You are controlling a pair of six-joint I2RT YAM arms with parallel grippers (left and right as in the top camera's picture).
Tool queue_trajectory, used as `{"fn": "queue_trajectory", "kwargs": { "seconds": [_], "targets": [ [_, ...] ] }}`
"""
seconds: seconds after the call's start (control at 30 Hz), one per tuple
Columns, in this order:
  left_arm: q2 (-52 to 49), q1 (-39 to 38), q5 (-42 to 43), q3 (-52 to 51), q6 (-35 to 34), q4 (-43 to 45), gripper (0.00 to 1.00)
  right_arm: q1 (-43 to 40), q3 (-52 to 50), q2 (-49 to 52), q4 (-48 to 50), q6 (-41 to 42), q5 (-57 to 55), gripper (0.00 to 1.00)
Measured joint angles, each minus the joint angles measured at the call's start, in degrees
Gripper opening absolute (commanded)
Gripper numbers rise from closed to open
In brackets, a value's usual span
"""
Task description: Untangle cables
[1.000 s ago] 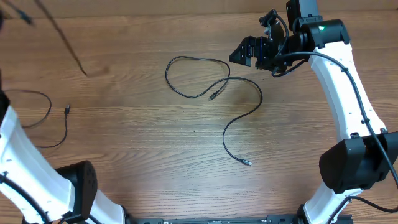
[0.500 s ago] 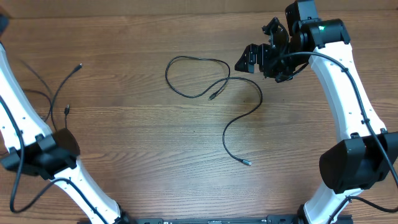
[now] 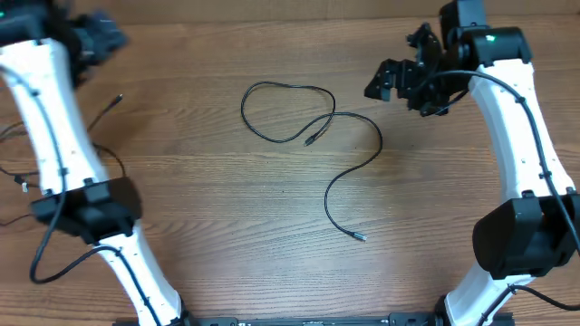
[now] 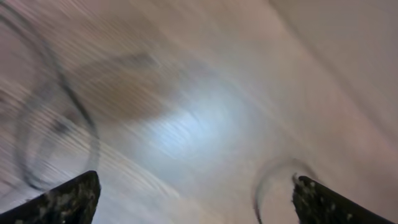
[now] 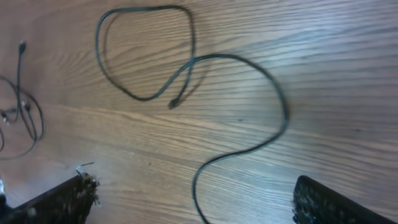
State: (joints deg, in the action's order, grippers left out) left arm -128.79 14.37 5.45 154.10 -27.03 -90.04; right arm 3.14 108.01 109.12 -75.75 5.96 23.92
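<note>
One thin black cable (image 3: 379, 149) lies mid-table: a loop at the back, a plug (image 3: 310, 140) beside it, and a tail ending nearer the front. My right gripper (image 3: 396, 74) hovers open just right of that loop; in the right wrist view the same cable (image 5: 285, 115) curves between its open fingers (image 5: 196, 199) without touching them. A second cable (image 3: 111, 104) lies at the left, partly hidden by my left arm. My left gripper (image 3: 98, 38) is at the back left corner. In its blurred wrist view the left gripper (image 4: 196, 199) is open with nothing between its fingers.
The white left arm (image 3: 54, 118) slants across the table's left side over the second cable. The right arm (image 3: 517, 118) runs along the right edge. The second cable (image 5: 20, 62) also shows at the left of the right wrist view.
My left gripper opened and let go of the left cable, which dropped onto the table. The left arm swung to the back left corner. My right gripper drifted slightly right.
</note>
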Motion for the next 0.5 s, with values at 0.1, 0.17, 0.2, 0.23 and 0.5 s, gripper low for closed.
{"fn": "queue_trajectory", "kwargs": {
  "seconds": [0.1, 0.17, 0.2, 0.23, 0.5],
  "targets": [
    [-0.02, -7.67, 1.84, -3.30, 0.52, -1.03, 0.81, -0.70, 0.00, 0.00, -0.20, 0.00, -0.22, 1.00],
    [-0.17, -12.52, 1.84, -7.23, -0.76, -0.70, 0.78, -0.55, 0.00, 0.00, -0.22, -0.02, -0.22, 1.00],
    [-0.68, -14.19, 1.66, -8.41, -1.73, -0.37, 0.76, -0.50, 0.00, 0.00, -0.35, -0.02, -0.20, 1.00],
    [-0.90, -15.54, 0.98, -10.47, -3.13, 1.25, 0.75, -0.46, 0.00, 0.00, -0.52, -0.02, -0.20, 1.00],
    [-5.46, -23.26, -3.76, -27.63, -14.47, 14.19, 0.62, -0.46, 0.00, 0.00, -1.25, 0.00, -0.22, 1.00]
  ]
}}
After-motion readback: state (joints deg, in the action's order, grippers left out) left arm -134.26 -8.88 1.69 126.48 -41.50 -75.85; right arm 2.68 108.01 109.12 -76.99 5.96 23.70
